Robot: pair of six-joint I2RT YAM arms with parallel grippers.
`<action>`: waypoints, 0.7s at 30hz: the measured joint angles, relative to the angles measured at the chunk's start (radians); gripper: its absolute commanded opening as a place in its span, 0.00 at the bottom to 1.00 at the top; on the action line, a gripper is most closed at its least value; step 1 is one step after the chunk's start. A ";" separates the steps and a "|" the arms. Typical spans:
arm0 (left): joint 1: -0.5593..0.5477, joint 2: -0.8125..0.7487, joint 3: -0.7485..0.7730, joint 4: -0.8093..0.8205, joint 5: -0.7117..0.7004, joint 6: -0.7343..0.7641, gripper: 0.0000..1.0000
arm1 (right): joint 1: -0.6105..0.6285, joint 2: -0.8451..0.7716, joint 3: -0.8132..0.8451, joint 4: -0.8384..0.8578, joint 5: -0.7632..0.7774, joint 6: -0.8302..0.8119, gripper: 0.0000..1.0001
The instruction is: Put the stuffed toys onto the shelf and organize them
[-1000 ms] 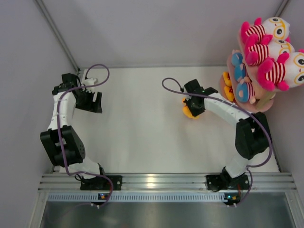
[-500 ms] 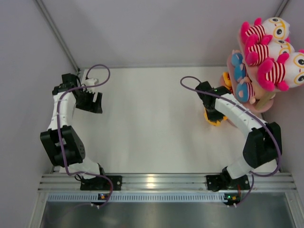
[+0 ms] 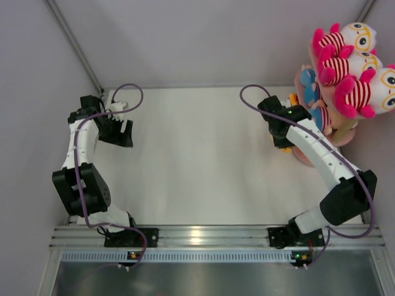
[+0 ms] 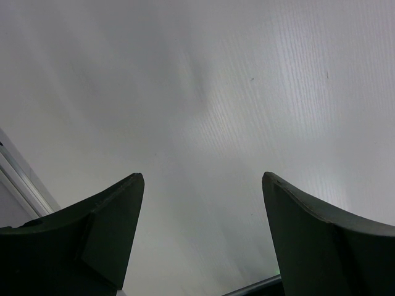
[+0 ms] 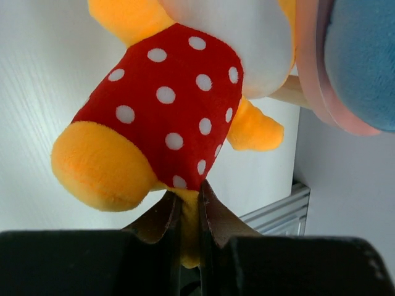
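My right gripper (image 5: 190, 203) is shut on a yellow limb of an orange-yellow toy in a red polka-dot outfit (image 5: 166, 105). It holds the toy right beside the pink shelf's board edge (image 5: 311, 68) and pale wooden post (image 5: 290, 92). From above, the right gripper (image 3: 282, 137) is at the shelf's lower left side, and the held toy (image 3: 286, 148) is mostly hidden under the arm. Striped white-pink toys (image 3: 349, 68) fill the top tier, and blue boys (image 3: 310, 86) lie on the middle one. My left gripper (image 3: 119, 133) is open and empty at the far left.
Grey enclosure walls stand close on the left and right. The shelf's base (image 3: 302, 157) stands at the table's right edge. A blue toy (image 5: 364, 55) rests on the board above the held toy. An aluminium rail (image 5: 278, 206) runs behind it.
My right arm has carried the orange polka-dot toy from mid-table rightwards up against the shelf. The left arm has not moved.
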 measured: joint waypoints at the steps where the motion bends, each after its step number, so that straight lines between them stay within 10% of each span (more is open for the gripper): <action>1: 0.000 0.000 0.000 0.000 0.000 0.000 0.83 | -0.002 -0.005 -0.007 -0.001 0.010 0.000 0.00; 21: 0.000 0.000 0.000 0.000 -0.001 0.008 0.83 | -0.273 -0.026 -0.275 0.289 0.029 -0.098 0.00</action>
